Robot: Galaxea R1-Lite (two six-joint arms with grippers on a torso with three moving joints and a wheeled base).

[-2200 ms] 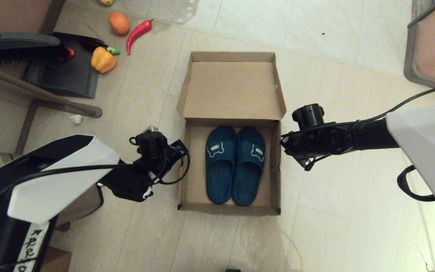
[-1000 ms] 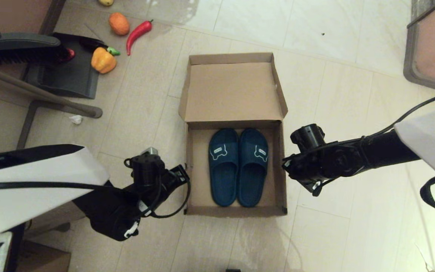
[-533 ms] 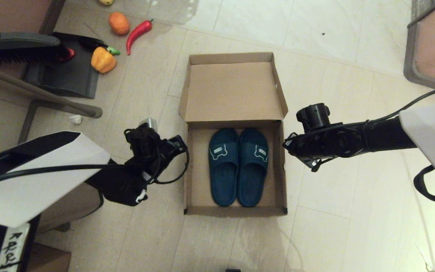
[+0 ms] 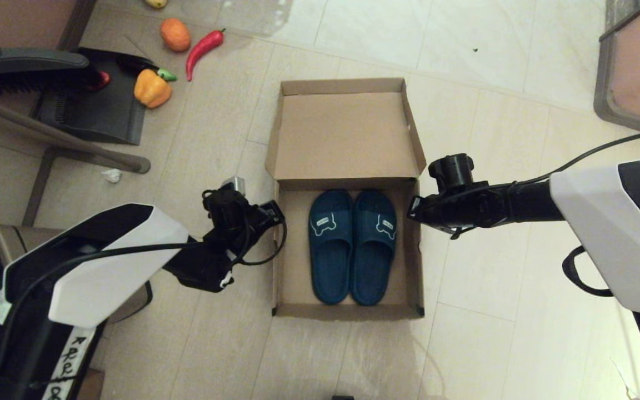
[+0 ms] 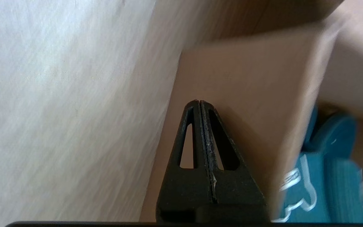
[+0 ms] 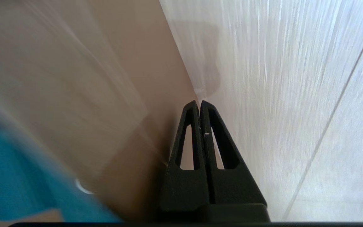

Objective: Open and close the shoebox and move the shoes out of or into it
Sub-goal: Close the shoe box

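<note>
We flank the shoebox (image 4: 348,303), left gripper (image 5: 199,102) and right gripper (image 6: 199,102) pressed together just outside its side walls, shoes (image 4: 351,247) lying lengthwise between us.

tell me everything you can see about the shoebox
The flat plain brown cardboard shoebox lies on the pale tiled floor with its hinged lid folded back away from the robot, side flaps up. Inside, the pair of dark teal rubber slide sandals lies side by side, toes toward the far wall. The left pincer, shut, is by the box's left wall; the right pincer, shut, is by its right wall; contact is unclear.
</note>
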